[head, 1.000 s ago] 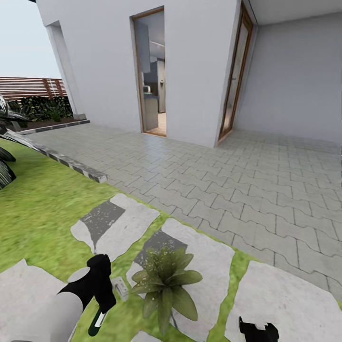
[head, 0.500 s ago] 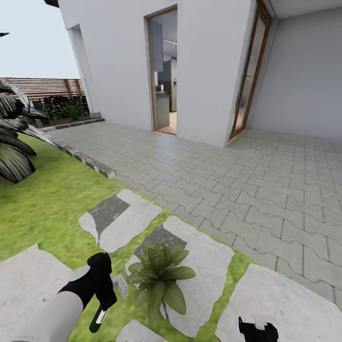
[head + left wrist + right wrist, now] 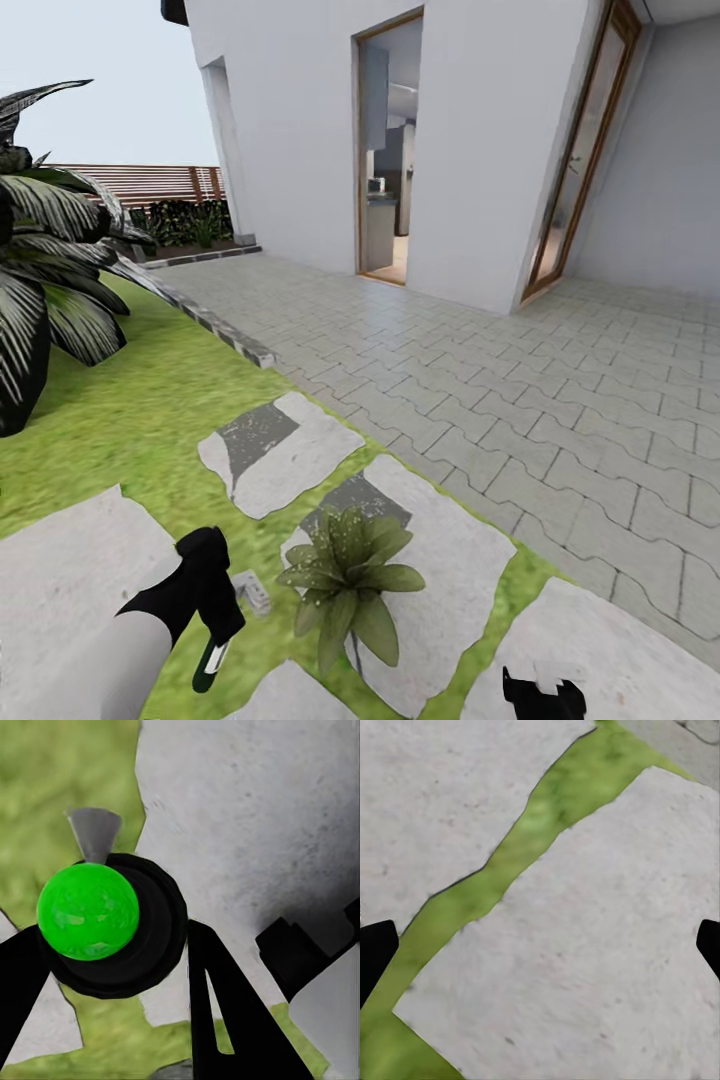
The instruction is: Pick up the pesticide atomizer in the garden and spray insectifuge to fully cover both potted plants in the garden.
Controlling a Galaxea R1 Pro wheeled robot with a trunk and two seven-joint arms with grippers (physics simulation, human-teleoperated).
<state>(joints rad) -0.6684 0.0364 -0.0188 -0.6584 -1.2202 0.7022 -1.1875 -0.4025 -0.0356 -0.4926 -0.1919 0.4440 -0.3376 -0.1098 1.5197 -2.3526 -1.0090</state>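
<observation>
We see even, bright daylight under a pale, flat sky, with no hard sun glare anywhere. Shadows are soft: dark patches lie on two stepping stones, and the recess beside the white house wall is dimmer. The head view bends toward its edges, so the wall and door frame lean. The lawn looks smeared and soft. In the left wrist view the stone and grass are blurred; the right wrist view is equally soft, with mottled texture.

Left claw part-open around the atomizer; right claw spread.
</observation>
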